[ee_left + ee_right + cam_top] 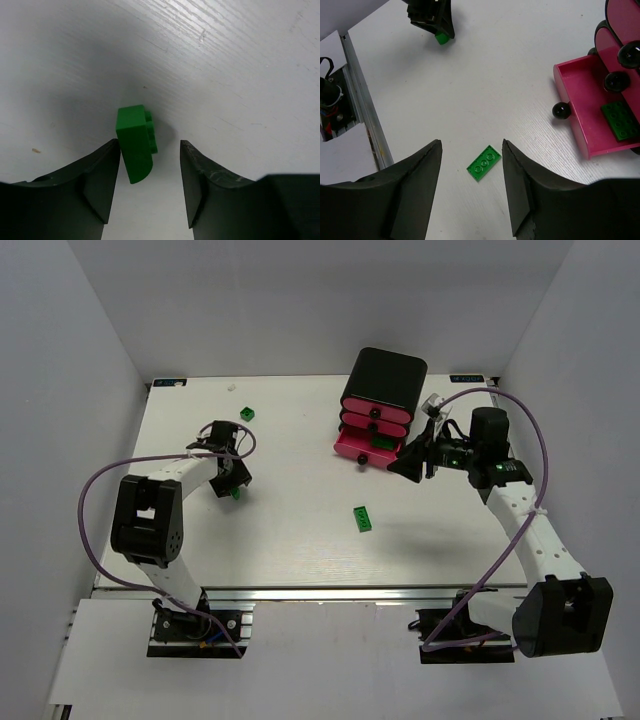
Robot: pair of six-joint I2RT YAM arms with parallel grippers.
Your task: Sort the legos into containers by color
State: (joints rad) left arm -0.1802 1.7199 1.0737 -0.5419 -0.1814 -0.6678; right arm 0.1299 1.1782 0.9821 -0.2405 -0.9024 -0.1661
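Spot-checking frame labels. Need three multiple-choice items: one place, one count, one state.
1. Where does one flat green brick lie?
A. top drawer
B. open bottom drawer
C. on the cabinet roof

2. How many drawers are pulled out?
A. one
B. two
C. three

3. How do the left gripper jaws stand?
A. shut on a cable
B. open, a green block between them
C. out of view

Answers:
1. B: the right wrist view shows it inside that drawer.
2. A: only the bottom one projects.
3. B: the fingers stand apart around the block.
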